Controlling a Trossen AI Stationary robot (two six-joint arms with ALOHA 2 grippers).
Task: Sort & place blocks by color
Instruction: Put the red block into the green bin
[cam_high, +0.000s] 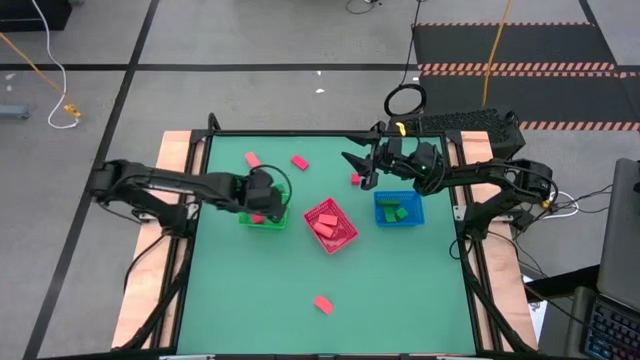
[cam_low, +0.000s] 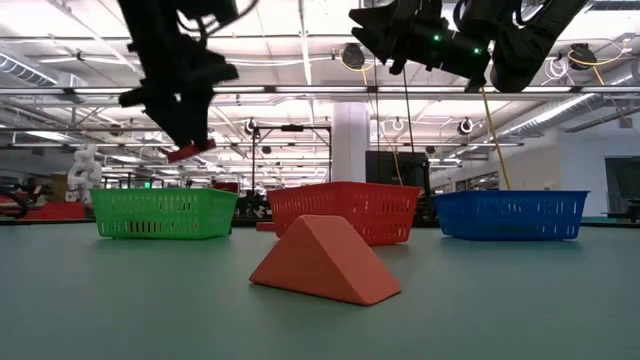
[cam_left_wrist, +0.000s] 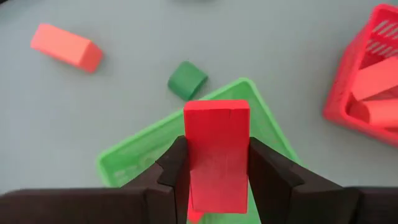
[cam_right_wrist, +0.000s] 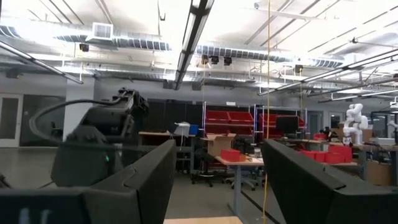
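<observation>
**A:** where's the left hand (cam_left_wrist: 217, 171) rn?

**B:** over the square green mesh basket (cam_high: 265, 218), clamped on a flat red rectangular block (cam_left_wrist: 216, 149).

**A:** and the right hand (cam_high: 358, 168)?

**B:** up high past the blue mesh basket (cam_high: 398, 210), fingers spread, holding nothing. Pink blocks sit in the red mesh basket (cam_high: 331, 226), others loose on the green tabletop (cam_high: 400, 290).

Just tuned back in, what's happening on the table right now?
Block sorting is underway. The left gripper holds a red bar block in the air above the green basket, not the red basket, which already holds pink blocks. The right gripper is open and empty, raised behind the blue basket, which has green blocks in it. Several pink blocks lie loose on the mat, including a wedge near the front.
</observation>
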